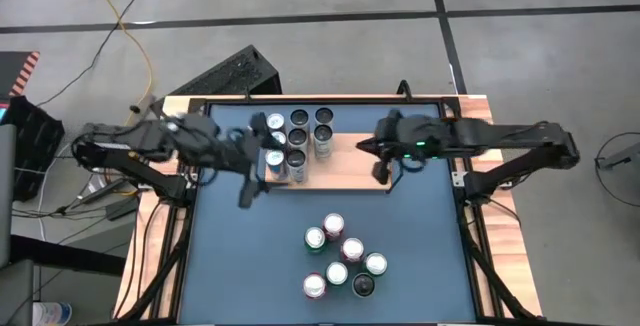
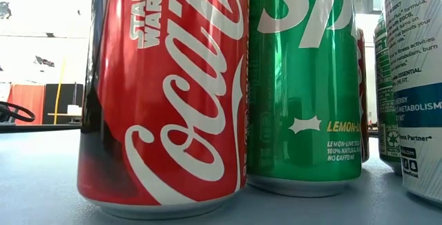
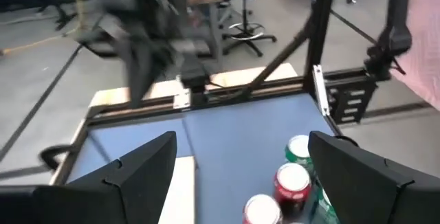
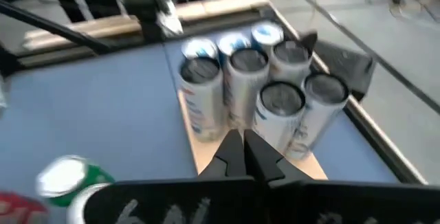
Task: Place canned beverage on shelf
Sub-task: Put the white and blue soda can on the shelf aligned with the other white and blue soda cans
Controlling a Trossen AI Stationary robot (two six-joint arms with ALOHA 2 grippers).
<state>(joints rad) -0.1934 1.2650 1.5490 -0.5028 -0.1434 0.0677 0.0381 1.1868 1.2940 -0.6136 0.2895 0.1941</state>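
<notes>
High view: shelf [image 1: 345,166] at far side of tabletop [image 1: 250,256], eight cans [image 1: 298,138] upright on its left part, right part bare. Seven cans [image 1: 343,258] clustered on tabletop nearer front, not yet placed. Left gripper [image 1: 255,181] wide open, empty, beside shelf's left end. Right gripper [image 1: 382,169] fully closed, empty, above shelf's right end.

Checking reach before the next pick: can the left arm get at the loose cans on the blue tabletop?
Probably yes. The left gripper is open and empty beside the shelf, with bare tabletop between it and the loose cans.
</notes>
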